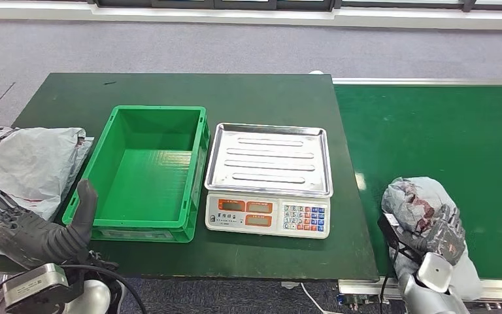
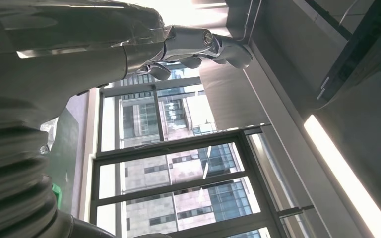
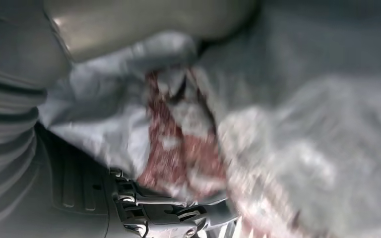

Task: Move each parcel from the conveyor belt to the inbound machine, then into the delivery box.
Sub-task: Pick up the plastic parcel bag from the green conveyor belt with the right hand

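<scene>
1. On the green conveyor belt (image 1: 444, 137), at its near edge: a crumpled grey parcel (image 1: 413, 196) with dark red print, gripped from the near side by the right hand (image 1: 439, 237).
2. Seen from the right wrist: the same parcel (image 3: 278, 148), blurred, pressed close against the right hand (image 3: 79, 163), thick thumb over one side of the wrinkled plastic and darker fingers (image 3: 163, 215) curled in under it; red-marked patch between them.
3. At the near left corner of the dark green table (image 1: 235, 91): the left hand (image 1: 33, 229), palm up, thumb raised above the near left rim of the green crate (image 1: 145, 171), fingers spread apart, nothing held.
4. Seen from the left wrist: the left hand (image 2: 198, 47) against windows and ceiling, fingers extended and apart, grasping nothing.
5. Just behind the left hand, at the table's left edge: a second grey parcel (image 1: 33, 163), lying flat beside the crate, partly overhanging the table.
6. In the middle of the table: the crate, with bare green floor and walls.
7. Just right of the crate, touching or nearly so: an electronic scale (image 1: 268, 180) with a ribbed steel tray on top, orange displays and a coloured keypad on its near face.
8. Between scale and belt: a strip of table edge, the belt running off to the right.
9. Beyond the table: grey carpeted floor (image 1: 170, 46) up to a pale wall base.
</scene>
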